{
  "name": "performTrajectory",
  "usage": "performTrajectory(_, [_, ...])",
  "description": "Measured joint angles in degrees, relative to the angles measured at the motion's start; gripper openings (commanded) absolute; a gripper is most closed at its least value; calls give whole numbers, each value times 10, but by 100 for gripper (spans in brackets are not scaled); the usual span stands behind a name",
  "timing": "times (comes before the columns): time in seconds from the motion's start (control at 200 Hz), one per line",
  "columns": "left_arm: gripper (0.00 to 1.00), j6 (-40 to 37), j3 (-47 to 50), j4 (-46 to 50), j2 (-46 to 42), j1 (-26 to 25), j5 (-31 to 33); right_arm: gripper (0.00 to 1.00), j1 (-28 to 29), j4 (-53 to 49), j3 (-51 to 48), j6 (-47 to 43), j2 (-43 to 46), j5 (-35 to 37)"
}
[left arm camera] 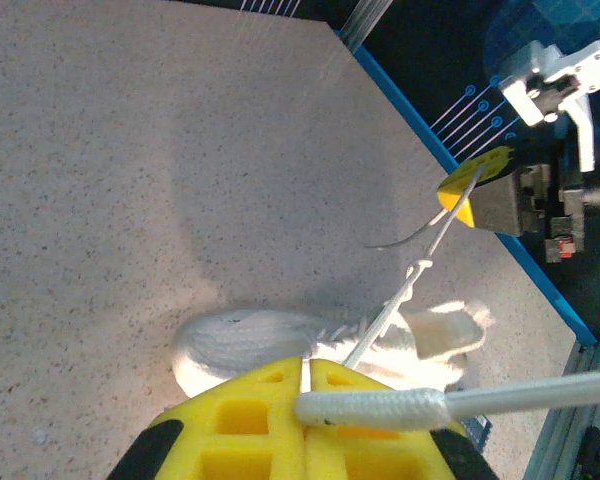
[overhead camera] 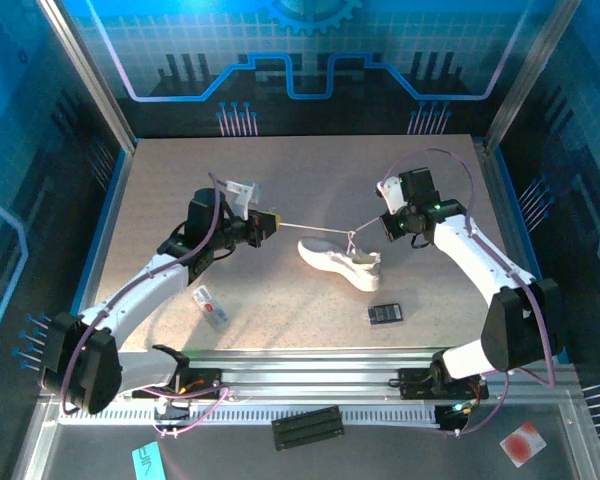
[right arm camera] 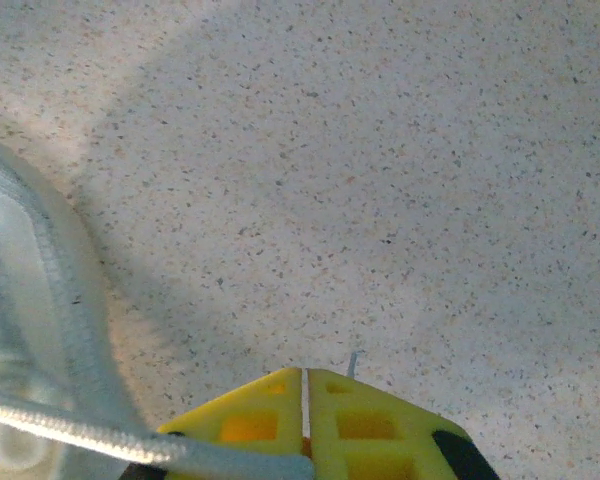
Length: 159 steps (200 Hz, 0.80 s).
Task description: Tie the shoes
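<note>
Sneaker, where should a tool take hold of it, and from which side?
Probably the heel rim of the sneaker, from above: the opening faces up there, clear of the laces held taut between the left tool and right tool.

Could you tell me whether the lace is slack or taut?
Taut: the lace runs straight from sneaker to left pincer and right pincer.

Left gripper (overhead camera: pixel 271 225) is clamped on a thin white lace (overhead camera: pixel 310 231), the strand running taut from it to a knot just above the small white sneaker (overhead camera: pixel 338 266) on the speckled beige tabletop (overhead camera: pixel 180 180). Right gripper (overhead camera: pixel 384 226) pinches the second lace strand (overhead camera: pixel 368 230) on the other side of that knot. A small flat black rectangle (overhead camera: pixel 385 313) lies near the shoe, and a small white rectangular tag (overhead camera: pixel 210 307) lies beside the left arm.
</note>
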<state>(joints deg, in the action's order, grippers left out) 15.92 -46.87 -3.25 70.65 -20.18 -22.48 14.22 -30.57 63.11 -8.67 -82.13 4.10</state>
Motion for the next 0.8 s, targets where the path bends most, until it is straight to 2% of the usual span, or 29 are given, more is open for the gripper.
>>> performTrajectory(0.08, [0, 1, -16, 17, 0, -3, -9, 0, 5, 1, 0, -3, 9, -30])
performTrajectory(0.16, [0, -7, -37, 28, 3, -27, -12, 0, 22, 1, 3, -14, 8, -64])
performTrajectory(0.295, [0, -44, -71, 24, 17, -131, -7, 0, 53, -12, 70, -40, -44, -129])
performTrajectory(0.405, [0, -69, -82, -23, 55, -220, -4, 1, 61, -31, 159, -64, -120, -192])
performTrajectory(0.525, [0, -80, -97, -67, 126, -278, 4, 1, 65, -61, 249, -91, -205, -242])
performTrajectory(0.64, [0, -72, -115, -80, 184, -302, 30, 1, 66, -84, 280, -99, -250, -232])
performTrajectory(0.796, [0, -22, -85, -74, 178, -289, 105, 2, 42, -128, 279, -78, -281, -171])
